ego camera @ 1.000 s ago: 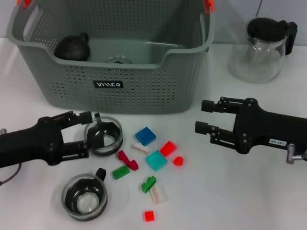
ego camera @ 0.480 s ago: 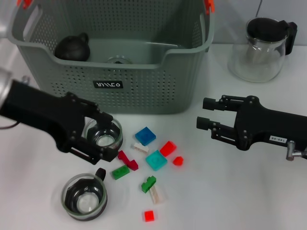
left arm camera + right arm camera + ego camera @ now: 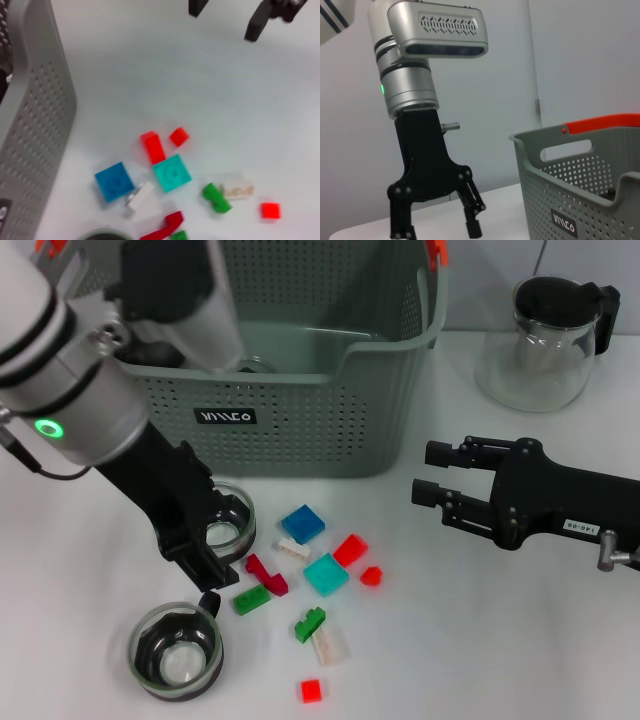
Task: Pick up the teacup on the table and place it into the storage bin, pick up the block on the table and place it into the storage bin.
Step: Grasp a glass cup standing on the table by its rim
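Our left claw (image 3: 205,550) hangs fingers-down, spread apart around the teacup (image 3: 222,525) beside the storage bin (image 3: 290,390), apparently poised to grip it, while our right claw (image 3: 428,480) waits apart above the worktop (image 3: 480,640).

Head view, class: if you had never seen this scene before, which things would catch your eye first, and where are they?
The left gripper points down over a glass teacup in front of the grey-green storage bin. Bright blocks lie scattered on the white table beside that cup. The right gripper, open, hovers to the right, in front of a glass pitcher.
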Tool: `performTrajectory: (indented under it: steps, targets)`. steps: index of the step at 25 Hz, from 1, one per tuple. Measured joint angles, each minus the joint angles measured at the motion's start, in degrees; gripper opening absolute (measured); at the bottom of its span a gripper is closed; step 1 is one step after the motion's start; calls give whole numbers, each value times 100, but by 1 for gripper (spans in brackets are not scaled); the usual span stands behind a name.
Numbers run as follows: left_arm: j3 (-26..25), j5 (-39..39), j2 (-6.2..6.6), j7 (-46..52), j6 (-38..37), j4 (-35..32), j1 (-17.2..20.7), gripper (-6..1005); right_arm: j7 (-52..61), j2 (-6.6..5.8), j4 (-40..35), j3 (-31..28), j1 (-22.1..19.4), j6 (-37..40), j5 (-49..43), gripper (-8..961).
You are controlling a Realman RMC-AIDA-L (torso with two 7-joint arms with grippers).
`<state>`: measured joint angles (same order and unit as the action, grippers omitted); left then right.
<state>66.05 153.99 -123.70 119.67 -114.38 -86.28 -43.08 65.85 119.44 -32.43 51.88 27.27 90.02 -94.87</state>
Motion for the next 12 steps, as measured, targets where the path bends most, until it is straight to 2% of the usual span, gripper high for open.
performTrajectory:
  steps: [1,3,8,12]
  targets:
    - [119,84,-50,20,51,-81,28,784,20,0,0,-1,4,-8,1,517]
    - [525,135,-73,136,247,-211,151,782,45,0,0,-2,9,-15,4,517]
    - [1522,224,-73,599,997,-242,432,776,124,-7,0,-107,30,-15,9,517]
    - [1882,351,-80,863,1452,-114,502,768,171,-13,0,-149,44,-15,-1,517]
